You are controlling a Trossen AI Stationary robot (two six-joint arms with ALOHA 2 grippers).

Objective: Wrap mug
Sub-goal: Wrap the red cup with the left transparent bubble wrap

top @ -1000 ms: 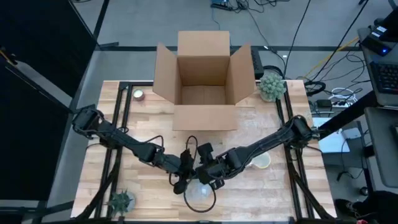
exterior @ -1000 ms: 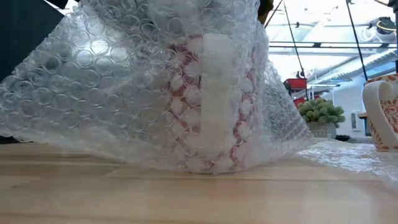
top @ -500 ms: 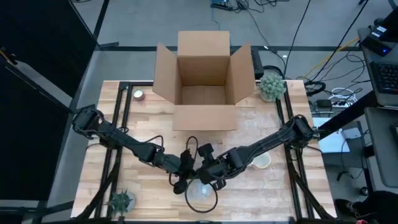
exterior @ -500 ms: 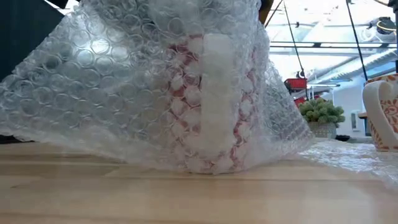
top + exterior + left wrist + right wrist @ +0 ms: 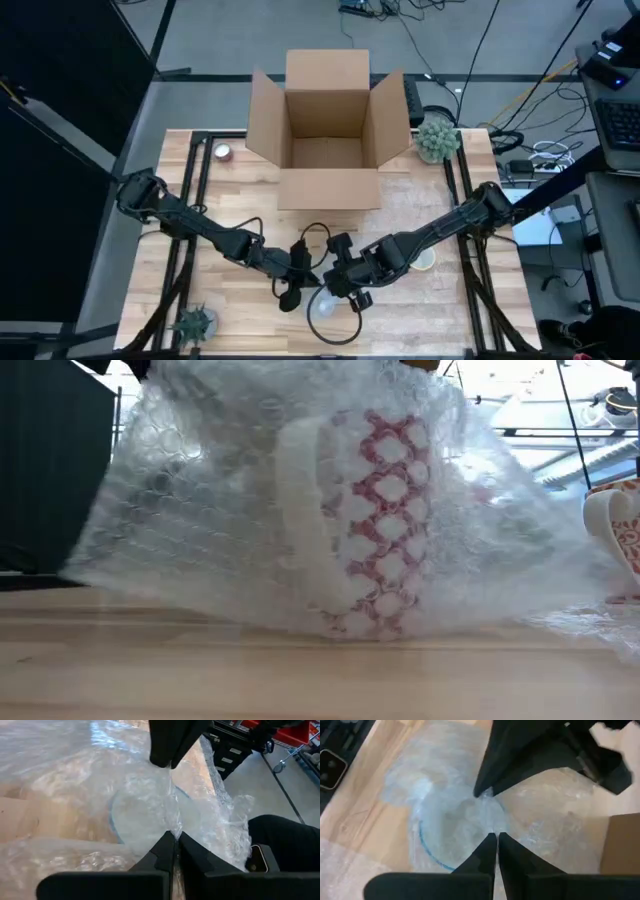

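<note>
now mid-wrap: left gripper (image 5: 173, 840) and right gripper (image 5: 493, 842) both pinch bubble wrap (image 5: 200, 510) gathered above the red-patterned mug (image 5: 375, 520); next, twist it tight.

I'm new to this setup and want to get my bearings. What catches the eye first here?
At the table's near edge, a red-patterned mug stands shrouded in bubble wrap, which the left gripper and right gripper both pinch from above. Behind them, an open cardboard box sits at the far edge.

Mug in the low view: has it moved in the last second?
Yes. The mug has turned inside the bubble wrap: its handle, earlier facing the camera, now sits left of the red pattern.
</note>
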